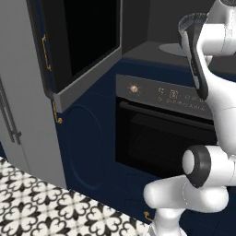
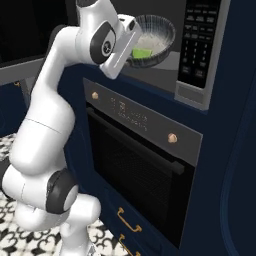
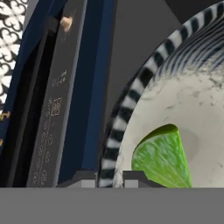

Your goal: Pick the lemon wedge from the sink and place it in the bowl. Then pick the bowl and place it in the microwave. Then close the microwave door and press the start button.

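We see flat, even rendered light with soft shadows and no glare; dark cabinetry looks dim, and the close hand view appears slightly soft and pixelated.

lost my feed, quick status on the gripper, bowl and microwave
Gripper shut on bowl rim. Lemon wedge inside bowl, bowl at microwave opening. Microwave door open, nothing blocking the cavity.
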